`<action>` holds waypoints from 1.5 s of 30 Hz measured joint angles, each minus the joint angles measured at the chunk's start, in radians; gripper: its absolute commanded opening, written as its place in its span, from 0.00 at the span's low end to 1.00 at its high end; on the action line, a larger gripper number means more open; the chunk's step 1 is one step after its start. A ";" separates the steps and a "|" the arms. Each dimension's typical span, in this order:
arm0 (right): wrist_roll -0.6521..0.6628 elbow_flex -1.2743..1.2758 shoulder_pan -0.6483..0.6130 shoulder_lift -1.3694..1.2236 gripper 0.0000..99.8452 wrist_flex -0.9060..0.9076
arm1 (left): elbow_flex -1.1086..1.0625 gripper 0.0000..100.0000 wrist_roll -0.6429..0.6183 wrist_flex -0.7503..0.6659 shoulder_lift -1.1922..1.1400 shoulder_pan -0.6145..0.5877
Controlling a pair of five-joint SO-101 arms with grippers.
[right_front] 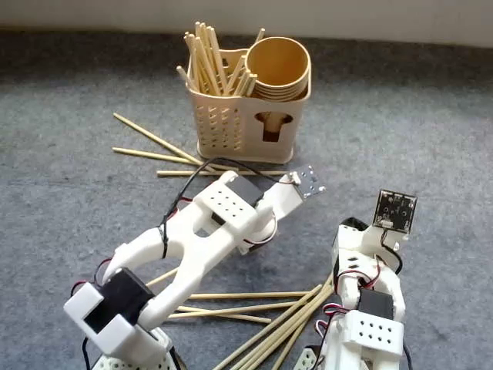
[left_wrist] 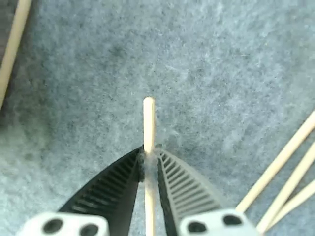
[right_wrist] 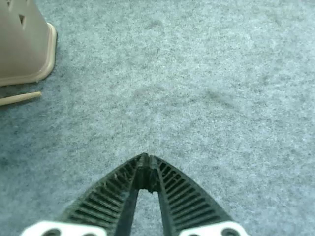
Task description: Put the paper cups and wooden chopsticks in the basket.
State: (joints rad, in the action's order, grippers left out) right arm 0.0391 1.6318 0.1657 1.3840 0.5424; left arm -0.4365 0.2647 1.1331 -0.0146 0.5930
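A beige basket point(right_front: 246, 131) stands at the back of the carpet; one compartment holds stacked paper cups point(right_front: 279, 69), the other several wooden chopsticks point(right_front: 212, 58). My left gripper point(left_wrist: 149, 155) is shut on one chopstick point(left_wrist: 148, 123), whose end pokes out past the fingertips above the carpet. The left arm point(right_front: 223, 223) stretches from the front left toward the basket. My right gripper point(right_wrist: 146, 169) is shut and holds nothing over bare carpet, with a basket corner point(right_wrist: 24, 44) off to one side. The right arm point(right_front: 366, 293) stands at the front right.
Three loose chopsticks point(right_front: 154, 146) lie on the carpet left of and in front of the basket. Several more chopsticks point(right_front: 262, 308) lie between the two arm bases at the front. Grey carpet point(right_front: 400, 131) spreads to the right of the basket.
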 measured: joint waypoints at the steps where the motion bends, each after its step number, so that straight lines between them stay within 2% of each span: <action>1: 0.000 0.000 0.000 0.000 0.01 0.000 | 0.000 0.01 0.000 0.002 0.008 0.000; 21: 0.000 0.000 0.000 0.000 0.01 0.000 | -0.002 0.01 -0.002 0.017 0.037 -0.002; 33: 0.000 0.000 0.000 0.000 0.01 0.000 | -0.149 0.01 0.000 0.017 0.313 -0.002; 45: 0.000 0.000 0.000 0.000 0.01 0.000 | -0.164 0.01 0.000 0.017 0.543 -0.006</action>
State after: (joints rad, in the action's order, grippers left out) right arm 0.0391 1.6318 0.1657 1.3840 0.5424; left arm -0.6007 0.2647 1.1500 0.5286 0.5869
